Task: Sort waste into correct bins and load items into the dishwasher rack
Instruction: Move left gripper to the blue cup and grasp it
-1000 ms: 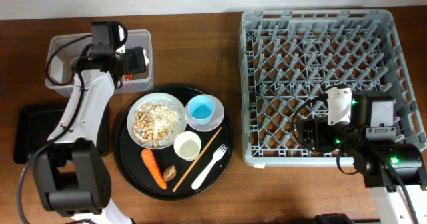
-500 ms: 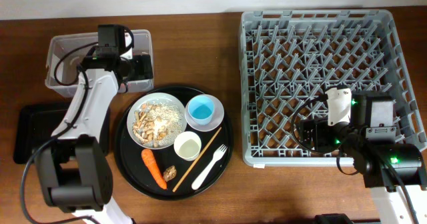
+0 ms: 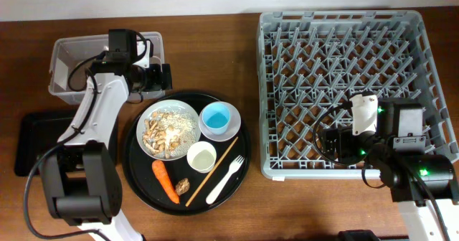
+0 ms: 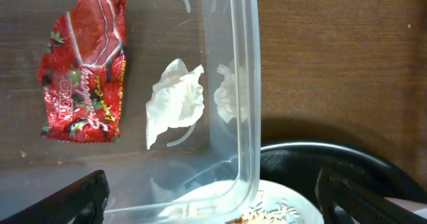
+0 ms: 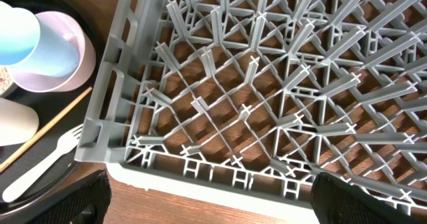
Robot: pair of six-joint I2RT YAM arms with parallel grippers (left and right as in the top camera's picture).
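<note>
The red wrapper (image 4: 83, 64) and white wad (image 4: 175, 101) lie inside the clear tub (image 3: 64, 54). My left gripper (image 3: 163, 77) is open and empty over the tub's right wall (image 4: 247, 84). On the round black tray (image 3: 136, 171) sit the white plate (image 3: 145, 119) with beige scraps (image 3: 168, 132), the pale-blue cup (image 3: 216, 117) in the white bowl (image 3: 232, 131), the white cup (image 3: 201, 156), carrot (image 3: 166, 181), brown lump (image 3: 182, 186), chopstick (image 3: 215, 168) and fork (image 3: 224, 178). My right gripper (image 3: 324, 144) is open and empty above the front edge of the grey rack (image 3: 344, 54).
The shallow black tray (image 3: 32, 137) lies at the left edge, below the tub. In the right wrist view the rack's front left corner (image 5: 113, 137) shows, with the bowl (image 5: 63, 64), chopstick (image 5: 47, 127) and fork (image 5: 47, 164) to its left.
My left gripper has moved right and a little forward, from over the tub's inside to its right wall. The right arm has not moved.
</note>
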